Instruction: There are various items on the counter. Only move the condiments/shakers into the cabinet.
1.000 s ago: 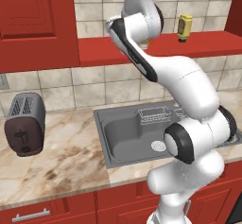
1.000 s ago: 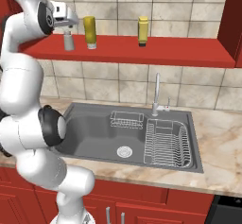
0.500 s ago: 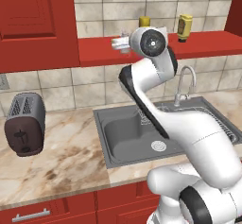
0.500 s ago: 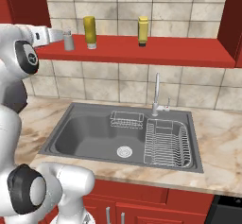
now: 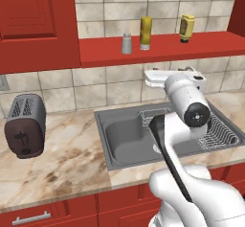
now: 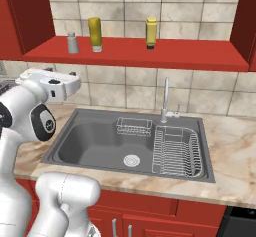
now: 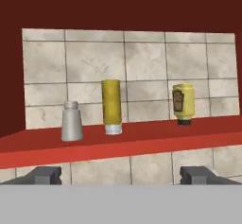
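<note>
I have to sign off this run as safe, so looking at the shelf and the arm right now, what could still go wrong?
1. The grey shaker and the yellow-orange bottle stand near the front edge of the shelf; a sweep of the arm could knock them off.
2. The open gripper hangs below the shelf and faces it; rising from here, the hand might strike the shelf lip.
3. The mustard bottle stands upright above the sink; a fall could land there.

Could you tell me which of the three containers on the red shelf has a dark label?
The mustard bottle, rightmost on the shelf. The taller yellow bottle and grey shaker are plain.
</note>
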Tool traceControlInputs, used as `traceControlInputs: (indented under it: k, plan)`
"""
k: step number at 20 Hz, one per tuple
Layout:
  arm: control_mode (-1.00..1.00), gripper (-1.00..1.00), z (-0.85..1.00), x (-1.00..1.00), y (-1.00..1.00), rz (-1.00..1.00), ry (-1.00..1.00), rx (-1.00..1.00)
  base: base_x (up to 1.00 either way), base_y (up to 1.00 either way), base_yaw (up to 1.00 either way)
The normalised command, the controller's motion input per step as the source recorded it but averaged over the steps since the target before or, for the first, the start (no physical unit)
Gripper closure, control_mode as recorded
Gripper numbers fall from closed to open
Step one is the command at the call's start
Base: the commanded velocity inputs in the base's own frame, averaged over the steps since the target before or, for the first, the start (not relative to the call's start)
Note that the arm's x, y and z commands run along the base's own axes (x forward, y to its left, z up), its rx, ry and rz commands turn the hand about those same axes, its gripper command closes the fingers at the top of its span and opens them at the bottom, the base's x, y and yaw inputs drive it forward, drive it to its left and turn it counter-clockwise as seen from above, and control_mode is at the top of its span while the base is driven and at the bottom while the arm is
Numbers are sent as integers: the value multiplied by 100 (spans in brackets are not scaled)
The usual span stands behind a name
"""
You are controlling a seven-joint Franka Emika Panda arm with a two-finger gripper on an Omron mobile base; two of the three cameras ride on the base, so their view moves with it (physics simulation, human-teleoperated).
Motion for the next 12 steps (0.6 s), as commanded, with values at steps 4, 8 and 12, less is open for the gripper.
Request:
traceControlInputs:
  k: [4,8,12]
  plan:
    - [-100,-100,-10,-100,-99,-10,-9,35,0,0,0]
    - [-100,-100,0,5,-1,0,1,0,0,0,0]
    - [-100,-100,0,-27,-3,0,-2,0,0,0,0]
